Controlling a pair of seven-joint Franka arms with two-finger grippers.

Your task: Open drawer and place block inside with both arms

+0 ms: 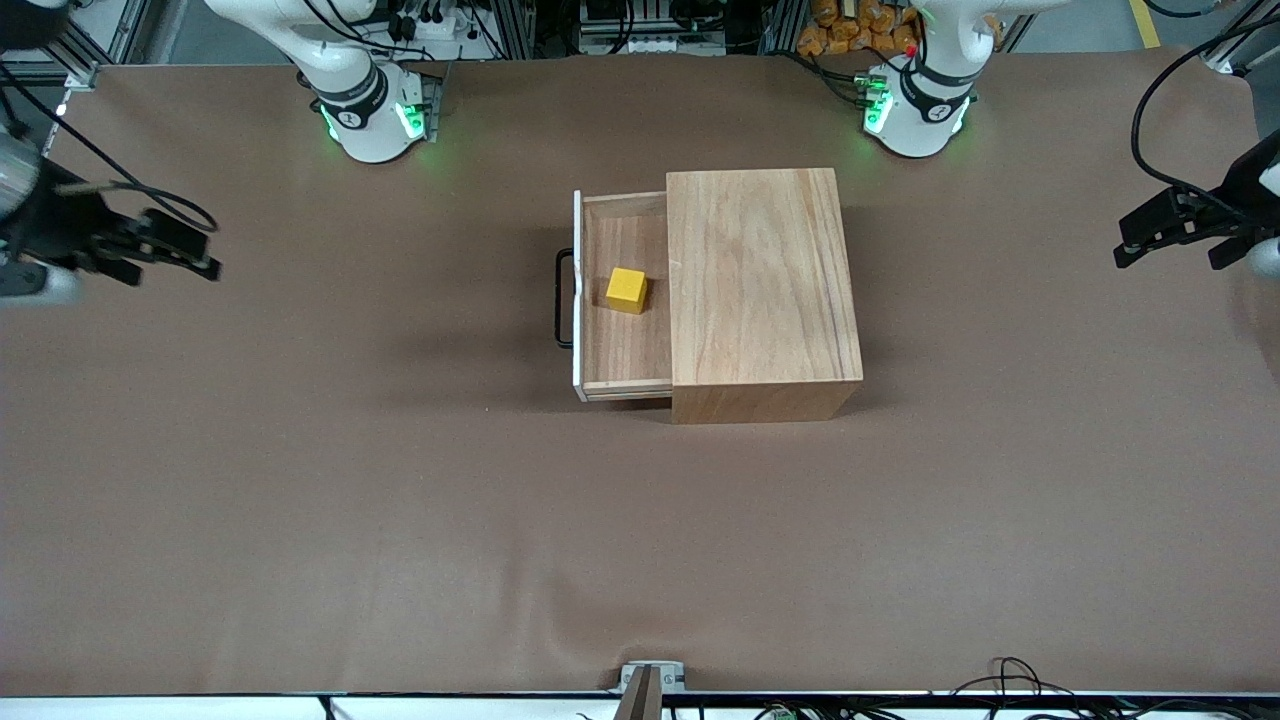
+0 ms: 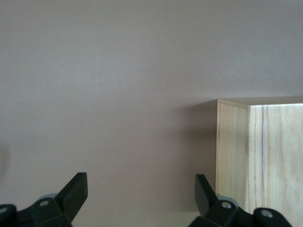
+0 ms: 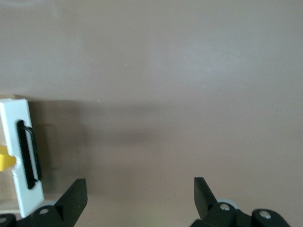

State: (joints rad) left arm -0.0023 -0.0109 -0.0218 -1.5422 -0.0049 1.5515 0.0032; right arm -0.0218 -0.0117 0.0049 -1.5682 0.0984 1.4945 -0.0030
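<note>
Near the middle of the table (image 1: 300,520) you see the drawer (image 1: 625,365) pulled out of the box (image 1: 760,290), its handle (image 1: 563,298) pointing toward the right arm's end. Inside it sits the block (image 1: 627,290). The left arm waits while the right arm moves: the right gripper (image 1: 185,252) and left gripper (image 1: 1150,232) hover over bare table with fingers spread wide, holding nothing.

— What sort of place is this?

— A robotics lab. Two white arms on green-lit bases (image 1: 375,115) stand at the twelve o'clock edge of a desk (image 1: 400,520) under brown covering.

— Anything else?

— Aluminium framing (image 1: 520,25) and cables (image 1: 1010,675) at twelve and five o'clock.
</note>
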